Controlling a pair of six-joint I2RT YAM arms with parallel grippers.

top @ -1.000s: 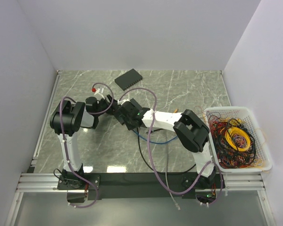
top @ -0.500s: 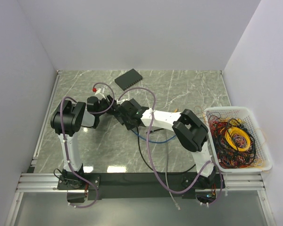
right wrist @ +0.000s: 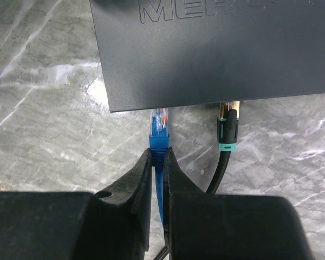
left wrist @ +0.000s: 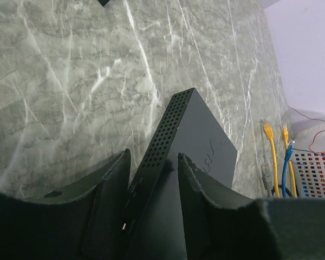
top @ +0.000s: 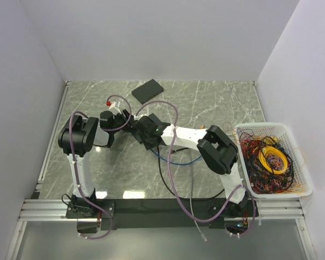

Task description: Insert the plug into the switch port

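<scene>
1. The left arm (top: 76, 135) rises from its base, bends sharply at the elbow and reaches right toward the middle of the surface (left wrist: 70, 81).
2. The right arm (top: 216, 149) folds at its elbow, and its white forearm stretches left to meet the other wrist.
3. The left end effector (left wrist: 153, 157) straddles the near end of the dark grey box (left wrist: 203, 135). One finger lies along the perforated side, the other over the top face. I cannot tell whether they clamp it.
4. The right end effector (right wrist: 157, 154) is pressed together on the blue cable (right wrist: 158, 142), just behind its clear tip. That tip points straight at the box's long edge and meets it. The sockets are hidden under the edge.
5. A black cable (right wrist: 227, 132) enters the same edge just beside it.
6. The box's long edge runs across the right wrist view, square to the blue cable.
7. The plug (left wrist: 266, 128), the clear tip of the blue cable, is at the box's edge, held by the right end effector. It has the black cable beside it. Its long axis follows its cable, and the tip points straight at the box's edge.
</scene>
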